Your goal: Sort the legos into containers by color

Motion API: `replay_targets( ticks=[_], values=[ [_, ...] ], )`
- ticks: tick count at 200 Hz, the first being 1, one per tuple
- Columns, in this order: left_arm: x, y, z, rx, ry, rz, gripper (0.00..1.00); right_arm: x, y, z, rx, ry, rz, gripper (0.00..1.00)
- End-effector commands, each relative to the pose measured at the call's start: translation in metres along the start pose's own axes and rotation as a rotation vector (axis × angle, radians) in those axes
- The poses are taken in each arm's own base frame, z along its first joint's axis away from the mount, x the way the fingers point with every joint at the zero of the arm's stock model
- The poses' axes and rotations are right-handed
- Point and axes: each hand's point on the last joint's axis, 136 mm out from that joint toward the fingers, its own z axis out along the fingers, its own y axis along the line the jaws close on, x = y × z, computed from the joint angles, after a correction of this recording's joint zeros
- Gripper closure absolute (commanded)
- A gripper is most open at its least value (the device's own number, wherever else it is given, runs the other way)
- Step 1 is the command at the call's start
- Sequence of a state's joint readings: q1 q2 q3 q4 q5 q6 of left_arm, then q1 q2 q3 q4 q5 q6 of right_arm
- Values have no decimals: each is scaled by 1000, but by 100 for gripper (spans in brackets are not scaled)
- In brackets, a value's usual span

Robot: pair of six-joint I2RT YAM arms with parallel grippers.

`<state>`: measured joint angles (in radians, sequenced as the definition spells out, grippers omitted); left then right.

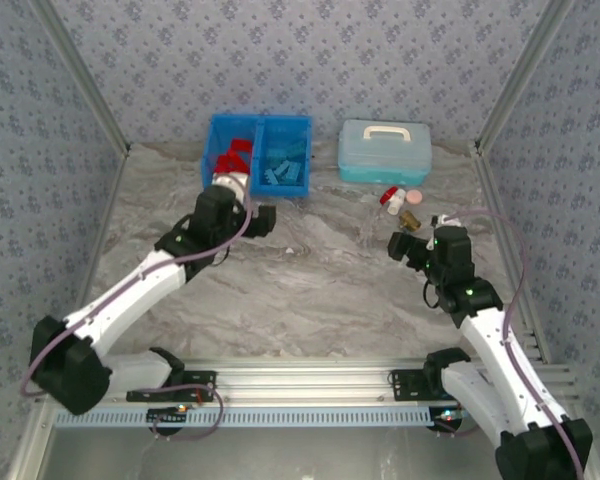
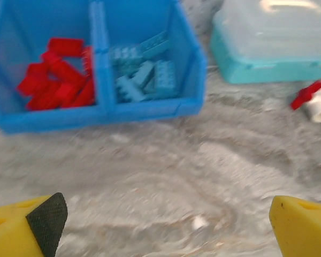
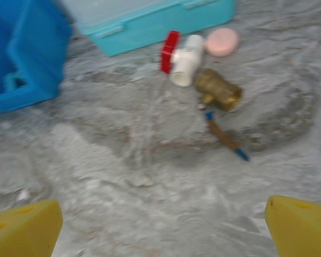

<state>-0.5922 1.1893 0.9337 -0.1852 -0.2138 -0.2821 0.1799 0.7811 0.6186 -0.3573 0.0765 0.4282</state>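
At the back of the marble-patterned desk [image 1: 310, 290], the blue bin [image 1: 261, 121] holds the red legos [image 2: 56, 80] heaped in its left compartment [image 2: 21, 32] and the blue legos [image 2: 144, 77] in its right compartment [image 2: 144, 21], a centre divider between them. From the top camera the left end effector [image 1: 232, 188] hangs over the bin's near wall and hides part of it. In the left wrist view its yellow fingers [image 2: 21, 233] sit in the bottom corners, cut off by the frame, spread wide over bare desk. The right end effector [image 3: 163, 227] is equally wide and holds nothing, its tips also cropped. The right wrist view is blurred: a red-handled white valve [image 3: 179, 59], a brass fitting [image 3: 219, 91] and a pink disc [image 3: 222, 42] lie close together before the pale blue case [image 3: 150, 21], whose top is cut off.
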Motion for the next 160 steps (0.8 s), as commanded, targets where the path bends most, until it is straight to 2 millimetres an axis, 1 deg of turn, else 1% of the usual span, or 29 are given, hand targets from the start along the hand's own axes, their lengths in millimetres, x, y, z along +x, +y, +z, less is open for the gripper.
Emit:
replay_targets(
  ticks=[1, 22, 33, 36, 44, 49, 54, 55, 57, 61, 72, 81, 92, 105, 113, 122, 128, 133, 142, 150, 160],
  values=[
    [-2, 33, -27, -143, -98, -23, 1, -13, -32, 15, 112, -76, 21, 0],
    [18, 61, -42, -253, -108, 3, 1, -26, -66, 36, 217, -128, 71, 0],
    [27, 72, -46, -302, -107, 31, 1, -27, -82, 52, 266, -125, 80, 0],
    [30, 75, -47, -314, -106, 38, 1, -26, -84, 58, 269, -120, 69, 0],
    [37, 81, -49, -342, -98, 58, 1, -32, -82, 73, 257, -130, 12, 0],
    [41, 83, -49, -346, -89, 73, 1, -31, -83, 85, 261, -113, -19, 0],
    [42, 90, -52, -384, -93, 81, 1, -32, -83, 95, 264, -97, -39, 0],
    [43, 91, -52, -390, -93, 81, 1, -34, -82, 96, 261, -93, -46, 0],
    [43, 93, -53, -403, -95, 82, 1, -30, -85, 100, 267, -66, -52, 0],
    [45, 97, -55, -424, -95, 84, 1, -35, -85, 105, 274, -52, -61, 0],
    [47, 107, -60, -478, -102, 93, 1, -43, -87, 117, 312, -62, -114, 0],
    [49, 114, -63, -512, -111, 105, 1, -49, -86, 124, 324, -87, -181, 0],
    [51, 122, -66, -548, -121, 113, 1, -51, -94, 131, 375, -93, -222, 0],
    [55, 132, -69, -581, -128, 111, 1, -41, -104, 141, 382, -77, -200, 0],
    [58, 139, -70, -599, -127, 108, 1, -33, -106, 145, 378, -88, -203, 0],
    [64, 145, -71, -611, -121, 102, 1, -29, -95, 147, 364, -114, -273, 0],
    [68, 151, -72, -625, -117, 94, 1, -21, -91, 145, 374, -110, -293, 0],
    [71, 155, -73, -630, -115, 86, 1, -23, -84, 144, 363, -139, -324, 0],
    [77, 161, -73, -632, -111, 72, 1, -22, -84, 143, 358, -147, -326, 0],
    [83, 165, -72, -628, -109, 61, 1, -20, -83, 143, 312, -142, -316, 0],
    [90, 170, -69, -615, -104, 56, 1, -14, -74, 142, 202, -154, -330, 0]
  ],
)
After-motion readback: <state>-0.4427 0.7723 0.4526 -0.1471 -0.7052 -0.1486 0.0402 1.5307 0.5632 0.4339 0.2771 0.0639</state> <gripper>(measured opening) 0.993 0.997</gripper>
